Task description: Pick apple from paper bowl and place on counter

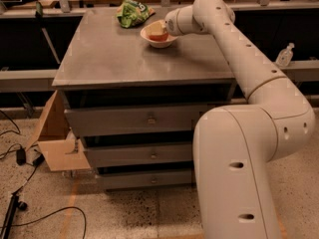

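Our gripper (pixel 162 29) reaches into the paper bowl (pixel 158 43) at the apple (pixel 156 33); we cannot tell whether it grips. The bowl sits far back on the counter (pixel 124 56), near a green snack bag (pixel 132 13).

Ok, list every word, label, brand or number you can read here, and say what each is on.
No text is readable.
Green snack bag: print too blurred to read.
Clear bottle at right: any label too small to read.
Gripper, at the paper bowl on the counter: no markings visible.
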`<state>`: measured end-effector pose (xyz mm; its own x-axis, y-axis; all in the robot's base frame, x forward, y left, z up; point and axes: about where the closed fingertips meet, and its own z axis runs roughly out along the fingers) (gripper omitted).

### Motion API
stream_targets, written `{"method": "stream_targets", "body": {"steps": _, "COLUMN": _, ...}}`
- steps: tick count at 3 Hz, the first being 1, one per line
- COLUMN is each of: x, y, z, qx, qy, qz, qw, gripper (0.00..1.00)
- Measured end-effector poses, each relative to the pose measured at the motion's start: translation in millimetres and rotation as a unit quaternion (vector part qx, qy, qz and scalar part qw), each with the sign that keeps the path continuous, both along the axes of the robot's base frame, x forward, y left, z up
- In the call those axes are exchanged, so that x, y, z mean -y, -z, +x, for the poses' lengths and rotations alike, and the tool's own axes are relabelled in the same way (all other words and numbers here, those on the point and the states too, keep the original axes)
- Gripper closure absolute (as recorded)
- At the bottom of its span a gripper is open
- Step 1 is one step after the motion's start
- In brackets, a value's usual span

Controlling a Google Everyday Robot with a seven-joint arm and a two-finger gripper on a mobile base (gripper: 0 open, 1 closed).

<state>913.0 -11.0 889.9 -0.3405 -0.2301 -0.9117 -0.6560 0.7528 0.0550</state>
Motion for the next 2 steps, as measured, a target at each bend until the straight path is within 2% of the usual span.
{"method": "stream_targets", "body": {"steps": 1, "x": 19.9, "y": -25.9, "z": -5.2, "qx": 0.031, "qy": 0.013, "qz": 0.005, "qw": 0.9994, "gripper": 1.00}}
{"method": "stream_targets", "body": {"steps": 2, "x": 49.4, "y": -59.2, "z": -22.3, "qx": 0.072, "qy": 0.033, "qz": 0.010, "qw": 0.9968, "gripper": 1.00}}
